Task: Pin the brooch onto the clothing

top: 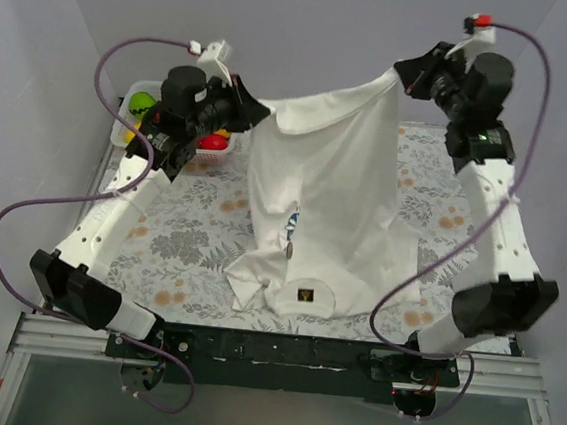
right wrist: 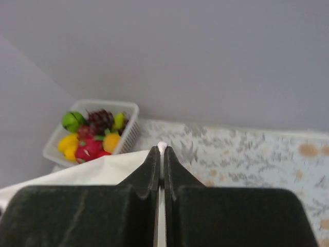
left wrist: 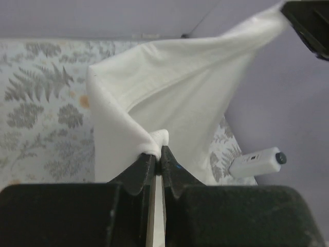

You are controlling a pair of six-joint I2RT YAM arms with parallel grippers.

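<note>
The white T-shirt (top: pixel 332 177) is held up by two corners and hangs down to the table, its dark neck label (top: pixel 305 295) at the near end. My left gripper (top: pixel 245 108) is shut on one corner; the left wrist view shows the cloth bunched between its fingertips (left wrist: pixel 158 150). My right gripper (top: pixel 402 75) is shut on the other corner, with a sliver of white cloth at its tips (right wrist: pixel 161 149). The blue-and-white flower print (top: pixel 294 217) shows in a fold. A small dark spot just below the print (top: pixel 288 241) may be the brooch; I cannot tell.
A white basket of toy fruit (top: pixel 141 108) stands at the back left, also in the right wrist view (right wrist: pixel 92 135). A floral mat (top: pixel 181 233) covers the table. A white bottle shows beyond the shirt in the left wrist view. Grey walls stand close behind.
</note>
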